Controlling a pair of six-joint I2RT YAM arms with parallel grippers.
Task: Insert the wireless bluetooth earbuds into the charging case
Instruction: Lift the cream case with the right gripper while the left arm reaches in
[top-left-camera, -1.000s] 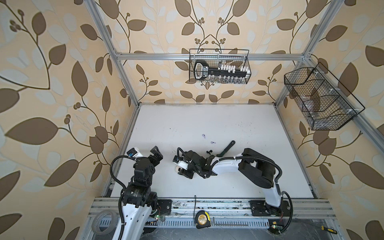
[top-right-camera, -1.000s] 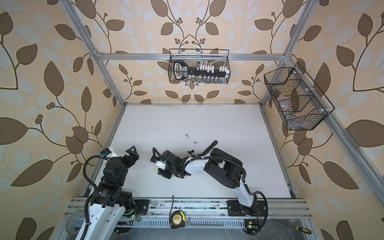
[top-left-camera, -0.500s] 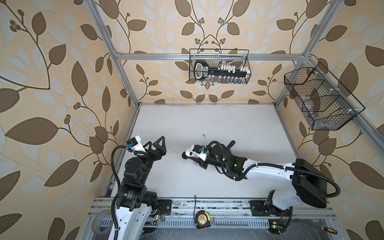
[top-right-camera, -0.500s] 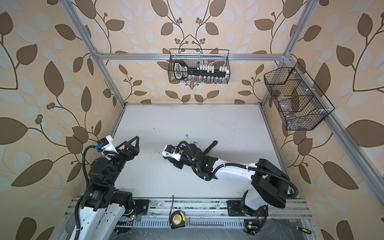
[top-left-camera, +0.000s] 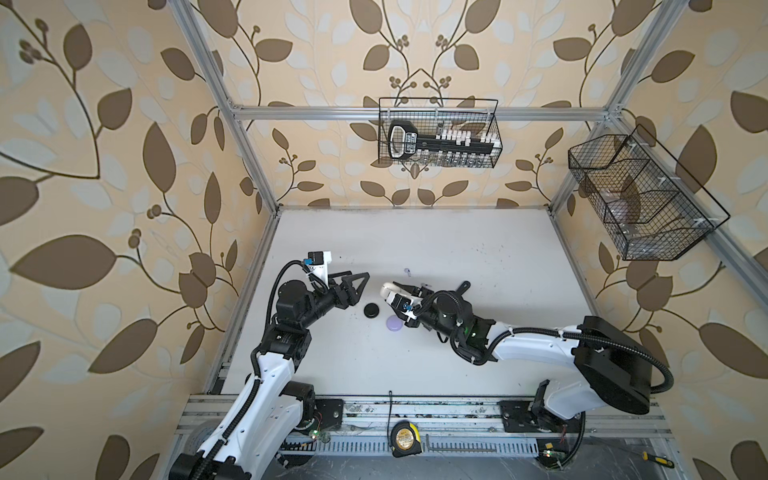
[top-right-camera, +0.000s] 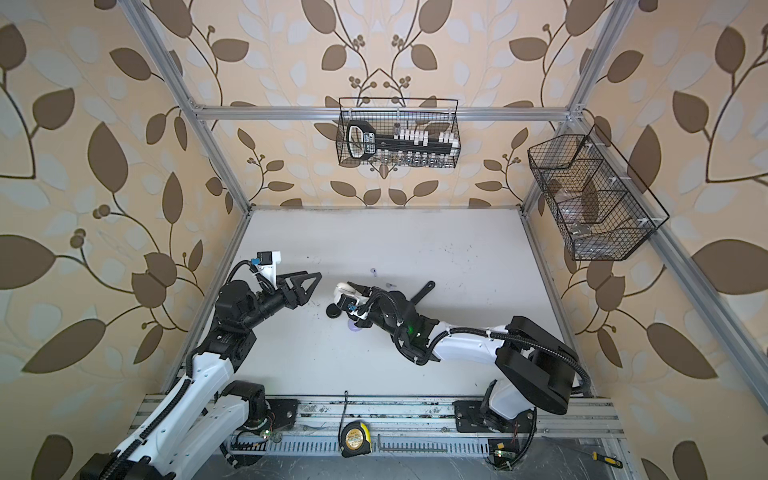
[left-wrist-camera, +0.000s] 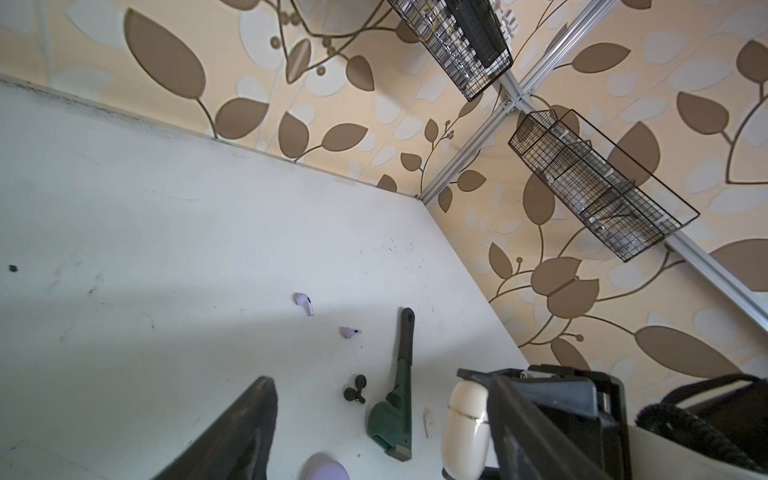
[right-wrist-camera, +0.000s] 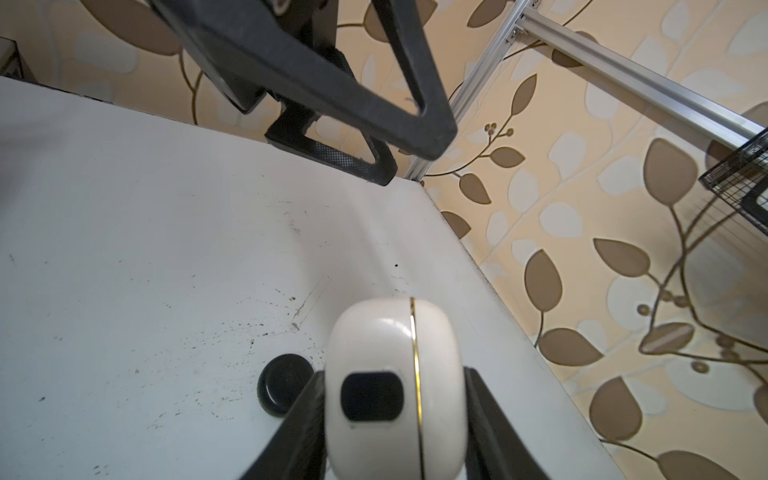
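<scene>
Your right gripper (right-wrist-camera: 392, 374) is clamped on the white charging case (right-wrist-camera: 386, 328). One finger presses each flank, and the rounded end of the case sticks out past the fingertips. Only the right wrist view gives you the face of the case (a dark oval patch and a thin gold seam, which looks closed).

Your left gripper (top-left-camera: 360, 289) is spread wide, with nothing between its fingers (left-wrist-camera: 249, 424). In both top views its tips point toward the right fingertips, with a clear gap to the white case.

The black case (top-left-camera: 371, 310) lies on the table (top-left-camera: 415, 365) near that gap, just beside the right fingers. The lilac case (top-left-camera: 394, 323) is close under the right gripper. In a top view you see it whole, but from the neighbouring eye it (top-right-camera: 355, 328) is almost covered by the gripper.

The earbuds show properly only in the left wrist view. All lie loose on the table beyond the left fingertips, outside every case. One lilac earbud (left-wrist-camera: 303, 302) is farthest from those tips, and the other lilac earbud (left-wrist-camera: 349, 332) is nearer. The black earbuds (left-wrist-camera: 354, 390) touch each other just beside the green wrench (left-wrist-camera: 390, 415). A white earbud (left-wrist-camera: 428, 422) lies between the wrench head and the held case. In the top views I find only the lilac ones, as small specks past the right fingertips.
</scene>
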